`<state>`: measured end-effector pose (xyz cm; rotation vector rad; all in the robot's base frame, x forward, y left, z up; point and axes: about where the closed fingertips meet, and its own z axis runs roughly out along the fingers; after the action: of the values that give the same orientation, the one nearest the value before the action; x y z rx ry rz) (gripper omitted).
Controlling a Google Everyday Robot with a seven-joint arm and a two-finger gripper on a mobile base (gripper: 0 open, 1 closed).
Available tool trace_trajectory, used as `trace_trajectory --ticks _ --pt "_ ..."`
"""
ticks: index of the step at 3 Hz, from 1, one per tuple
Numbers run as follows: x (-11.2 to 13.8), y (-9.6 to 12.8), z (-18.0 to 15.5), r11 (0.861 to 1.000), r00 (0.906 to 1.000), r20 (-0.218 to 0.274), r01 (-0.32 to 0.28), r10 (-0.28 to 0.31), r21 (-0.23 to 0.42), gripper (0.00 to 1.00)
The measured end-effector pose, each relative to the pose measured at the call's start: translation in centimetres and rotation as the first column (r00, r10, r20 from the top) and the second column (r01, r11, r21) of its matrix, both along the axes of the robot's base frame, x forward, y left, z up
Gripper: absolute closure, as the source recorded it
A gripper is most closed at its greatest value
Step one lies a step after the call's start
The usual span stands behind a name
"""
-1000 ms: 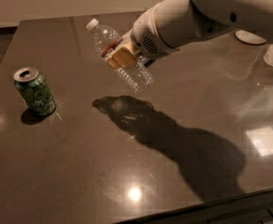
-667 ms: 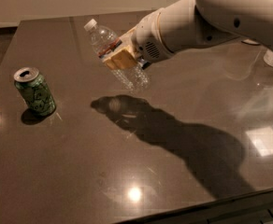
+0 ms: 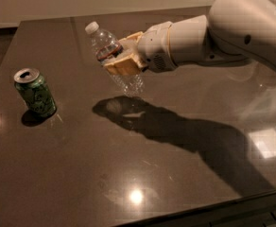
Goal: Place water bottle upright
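The water bottle [image 3: 106, 45] is a clear ribbed plastic bottle with a white cap and a reddish label band. It is held in the air above the dark table [image 3: 81, 174], tilted with its cap up and to the left. My gripper [image 3: 124, 56] reaches in from the right and is shut on the bottle's middle, its tan fingers [image 3: 121, 67] on either side. The bottle's base hangs just above its shadow on the table.
A green soda can [image 3: 35, 92] stands upright on the table's left side, well left of the bottle. The table's front edge runs along the bottom right. My white arm [image 3: 232, 27] crosses the upper right.
The arm and the held bottle have shifted slightly down toward the table, and the bottle has turned a little more upright.
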<state>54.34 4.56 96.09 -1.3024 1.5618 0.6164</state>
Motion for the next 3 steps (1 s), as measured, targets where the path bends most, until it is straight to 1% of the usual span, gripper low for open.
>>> trace_trajectory --ticks 1,2,3 --pt "-0.2 0.0 -0.6 0.996 0.9998 0.015 -0.016 0.014 0.093 1.00" --pt "-0.1 -0.4 -1.0 0.985 0.9998 0.016 0.007 -0.010 0.170 1.00" --pt "-0.1 -1.1 -1.3 0.970 0.9998 0.014 0.008 -0.012 0.244 1.00"
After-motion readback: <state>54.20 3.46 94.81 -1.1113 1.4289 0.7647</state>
